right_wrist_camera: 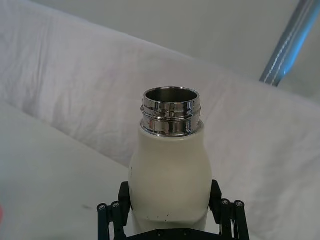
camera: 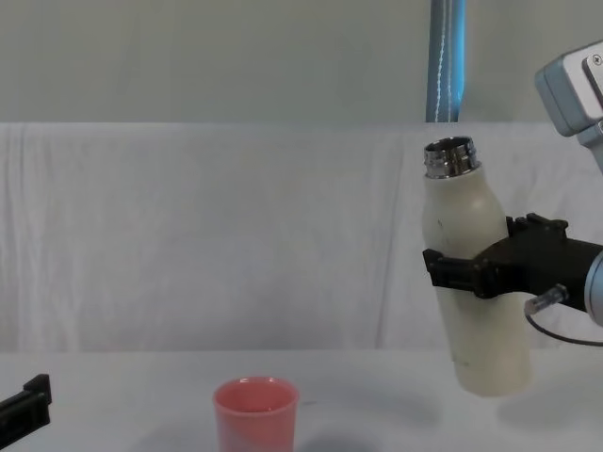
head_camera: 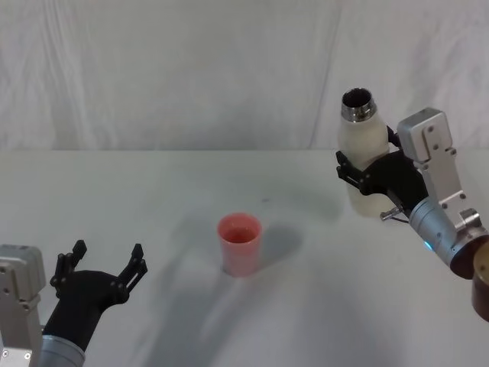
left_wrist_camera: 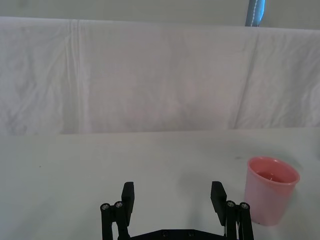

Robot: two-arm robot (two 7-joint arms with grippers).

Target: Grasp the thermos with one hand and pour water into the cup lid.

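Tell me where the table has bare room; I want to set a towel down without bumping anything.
Bare table lies between the cup lid and the right pincer, which holds the thermos off the table, and also behind the cup toward the backdrop. It is tighter between the cup and the open left pincer.

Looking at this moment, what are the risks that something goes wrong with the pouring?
1. The thermos, lifted off the table by the right gripper and nearly upright, is well to the right of the cup lid. Tilting before moving over it would likely spill on the table.
2. The cup lid is small, light-looking and unsupported; the open left gripper rests apart from it, so a bump might tip it.
3. The cup lid may already hold liquid, so overfilling is possible.
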